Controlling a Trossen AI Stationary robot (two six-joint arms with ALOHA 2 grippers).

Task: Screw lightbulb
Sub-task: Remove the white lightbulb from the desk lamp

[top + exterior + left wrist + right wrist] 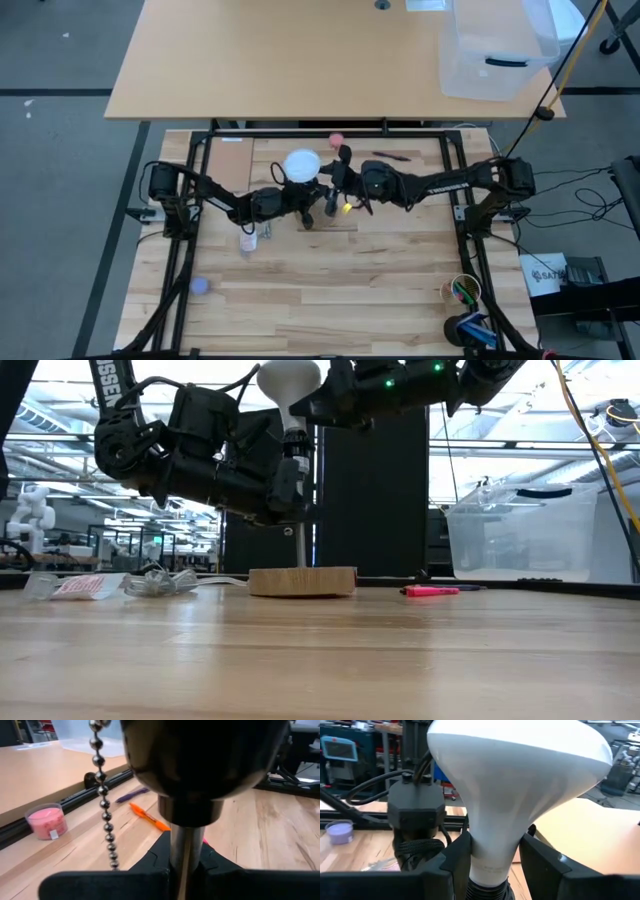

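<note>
The lightbulb (515,775), white with a broad globe, stands upright on the black socket (200,760) of a small lamp stand. A thin metal post (300,548) carries the socket above a square wooden block (302,581) that lies flat on the table. A bead chain (105,810) hangs beside the socket. My left gripper (182,870) reaches in from the table's left and is shut on the post. My right gripper (492,865) comes in level from the right and is shut on the bulb's neck, higher up. Both meet near the table's middle (315,195). My left gripper pinches the metal post (182,852) between its two fingers, just under the socket's collar. The fingers come nearly level from the table's left and lie across the upright post. The block stays on the table. My right gripper pinches the bulb's narrow neck (490,852) between its two fingers (455,857), just above the screw base. The fingers come level from the table's right and lie across the neck. The bulb stands upright, globe up, its base at the socket's mouth.
A pink candle jar (46,820), an orange pen (150,817) and a purple pen (131,795) lie toward the far edge. A pink marker (432,591) lies right of the block, and plastic wrappers (150,582) left of it. A clear bin (495,50) sits on the far desk. A small purple cup (200,286) stands near left.
</note>
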